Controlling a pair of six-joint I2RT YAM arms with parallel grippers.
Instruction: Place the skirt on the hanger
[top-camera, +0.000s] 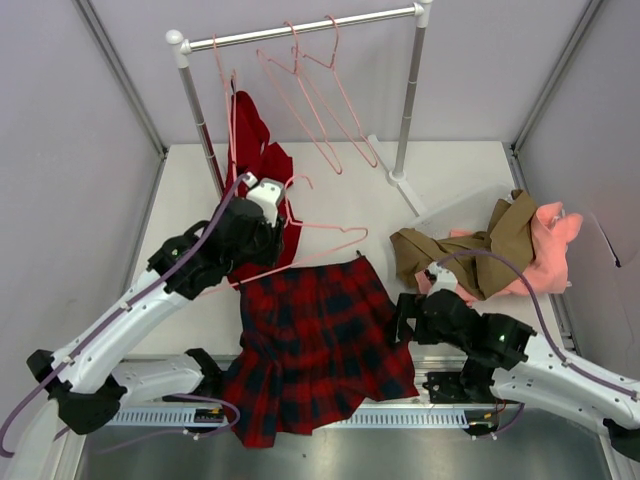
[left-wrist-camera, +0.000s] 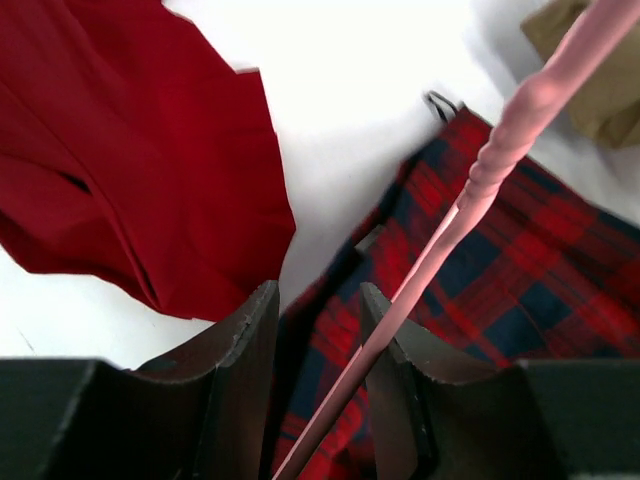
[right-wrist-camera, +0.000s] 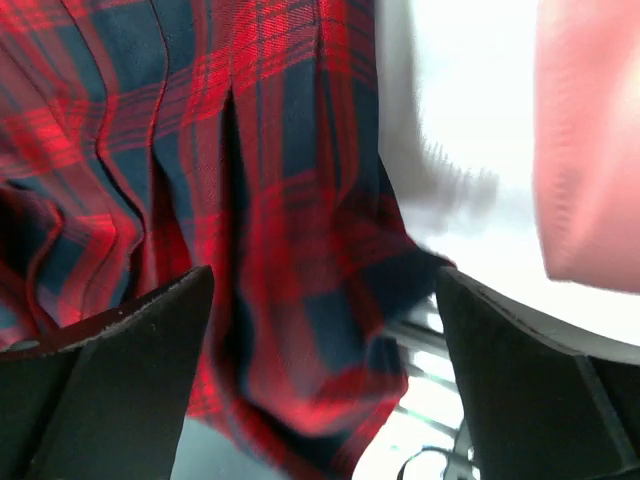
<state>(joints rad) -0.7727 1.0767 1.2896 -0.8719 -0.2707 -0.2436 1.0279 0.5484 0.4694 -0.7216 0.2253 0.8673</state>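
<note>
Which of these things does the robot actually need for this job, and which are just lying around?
For the job: skirt, hanger.
Lying about: red garment, tan and pink clothes, spare hangers.

Left arm (top-camera: 130, 318) and right arm (top-camera: 565, 378): white moulded link shells, black joint housings at elbow and wrist. One purple-grey cable (top-camera: 490, 253) per arm, looped loose outside the links. White block (top-camera: 265, 197) on the left wrist. Left hand (left-wrist-camera: 318, 335) and right hand (right-wrist-camera: 325, 340): matte black wedge fingers (left-wrist-camera: 245, 350), flat inner faces, pale scuffing along the edges.
</note>
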